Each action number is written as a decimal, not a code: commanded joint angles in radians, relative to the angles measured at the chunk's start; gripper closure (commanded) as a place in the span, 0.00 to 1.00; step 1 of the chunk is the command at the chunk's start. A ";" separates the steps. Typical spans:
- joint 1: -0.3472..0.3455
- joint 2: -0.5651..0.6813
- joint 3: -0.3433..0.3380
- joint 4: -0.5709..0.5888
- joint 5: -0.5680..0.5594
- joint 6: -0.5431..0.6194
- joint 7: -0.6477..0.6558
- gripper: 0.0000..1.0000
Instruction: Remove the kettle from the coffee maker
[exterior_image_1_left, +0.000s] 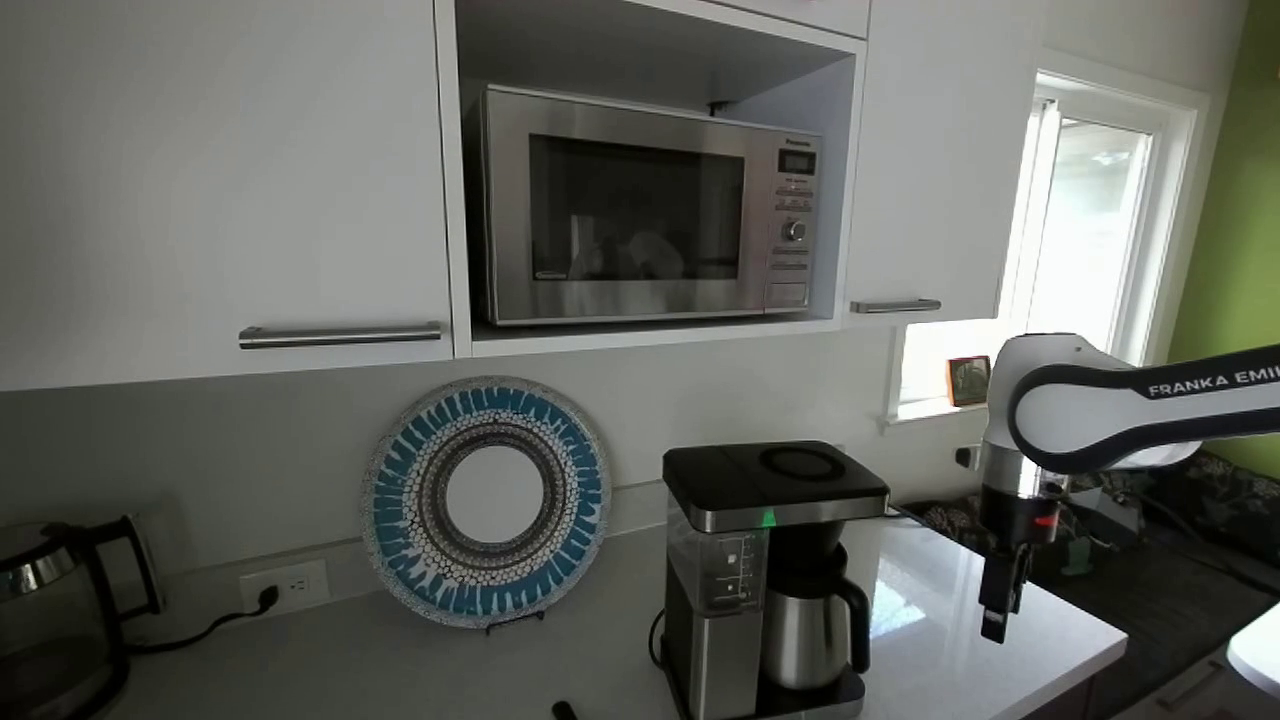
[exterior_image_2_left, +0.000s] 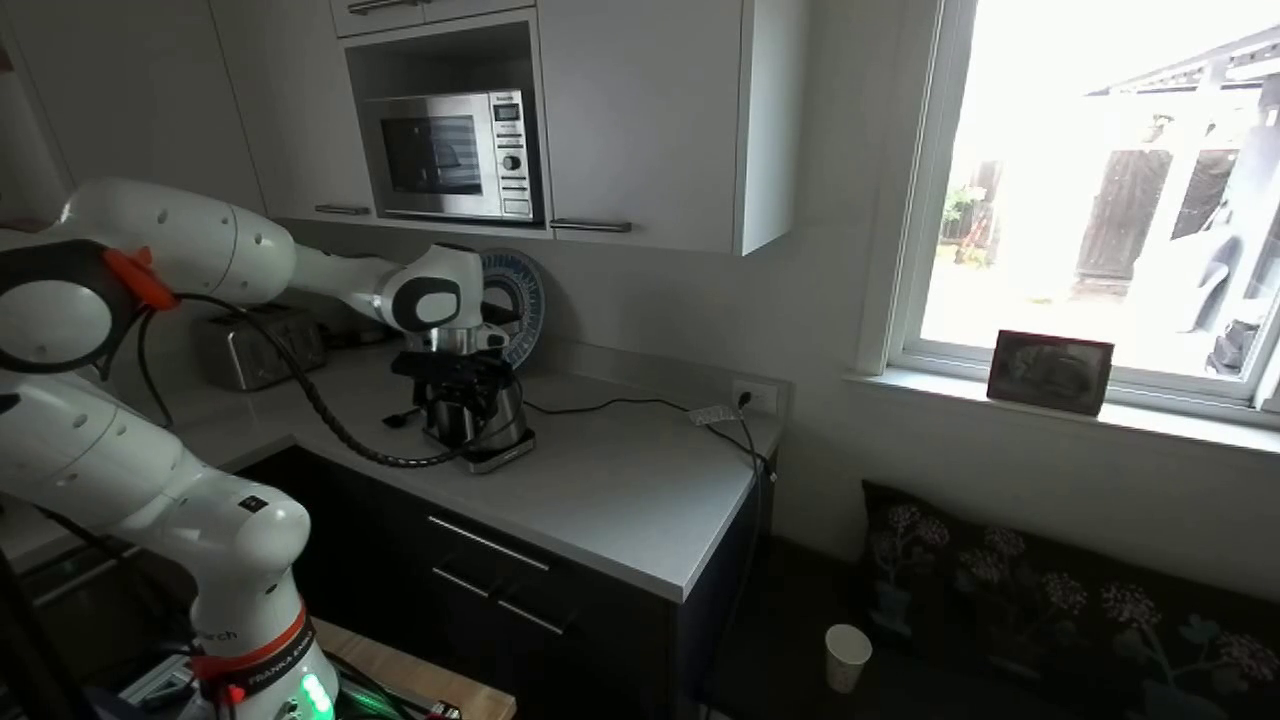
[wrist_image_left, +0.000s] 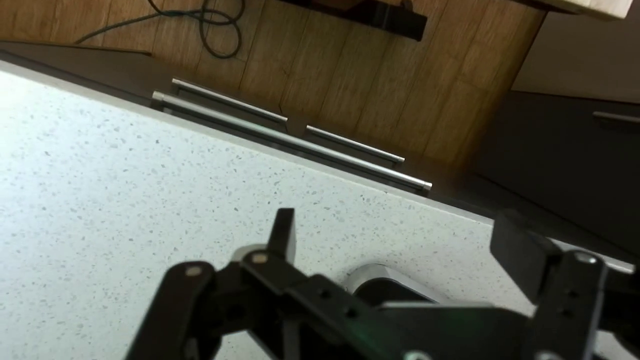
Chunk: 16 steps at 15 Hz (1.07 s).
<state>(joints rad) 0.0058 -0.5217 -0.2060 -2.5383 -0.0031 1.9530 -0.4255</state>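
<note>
The kettle, a steel carafe with black lid and handle (exterior_image_1_left: 805, 635), sits upright on the base of the coffee maker (exterior_image_1_left: 730, 650). Its handle points right, toward my gripper (exterior_image_1_left: 1002, 612), which points down over the counter, apart from the handle. In the wrist view the gripper (wrist_image_left: 395, 222) is open with nothing between its fingertips. The rounded end of the coffee maker's base (wrist_image_left: 367, 275) shows below them; the kettle is hidden there. In an exterior view the gripper (exterior_image_2_left: 460, 400) covers much of the coffee maker (exterior_image_2_left: 503, 458), and I cannot make out the kettle clearly.
A microwave (exterior_image_1_left: 640, 200) stands in a cabinet niche above the counter (exterior_image_2_left: 620, 490). A blue patterned plate (exterior_image_1_left: 500, 595) leans on the wall. A glassy electric kettle (exterior_image_1_left: 60, 630) and a toaster (exterior_image_2_left: 260, 350) stand farther along. A power cord (exterior_image_2_left: 620, 402) lies on the counter.
</note>
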 joint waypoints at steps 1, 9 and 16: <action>0.024 -0.004 0.012 -0.052 0.029 0.140 -0.058 0.00; 0.138 -0.001 -0.014 -0.148 0.222 0.419 -0.176 0.00; 0.206 0.032 -0.007 -0.198 0.317 0.626 -0.173 0.00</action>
<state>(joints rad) 0.1797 -0.5066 -0.2021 -2.7074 0.2690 2.4941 -0.5766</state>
